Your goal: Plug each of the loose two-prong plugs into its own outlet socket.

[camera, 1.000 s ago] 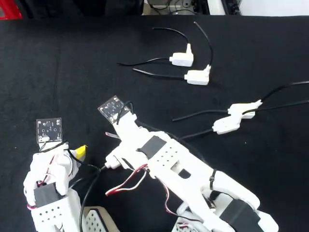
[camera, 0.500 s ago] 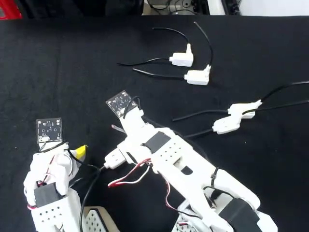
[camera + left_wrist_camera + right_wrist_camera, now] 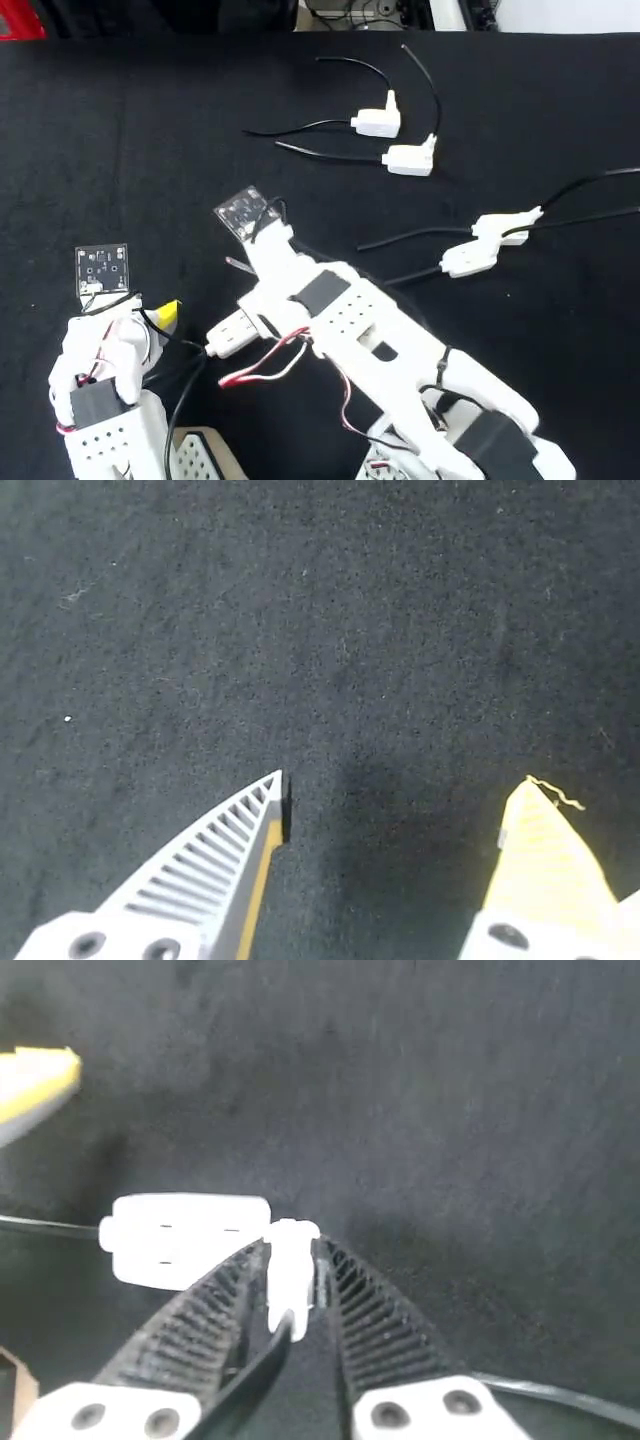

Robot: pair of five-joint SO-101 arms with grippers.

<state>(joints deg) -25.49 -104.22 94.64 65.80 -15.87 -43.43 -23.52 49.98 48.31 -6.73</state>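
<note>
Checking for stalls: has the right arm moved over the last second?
Yes. The right arm has shifted: its marker board sits slightly nearer the far white connector.

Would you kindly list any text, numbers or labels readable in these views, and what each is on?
None readable.
Marks on the left arm's board and the right arm's board: too small to read.
The white socket block and the plug in the right gripper: no print.

The plug (image 3: 290, 1265) in the right gripper (image 3: 292, 1248) sits just beside the socket (image 3: 185, 1238) (near the table's (image 3: 120, 130) front); other plugs (image 3: 377, 122) lie farther back, rightward.
</note>
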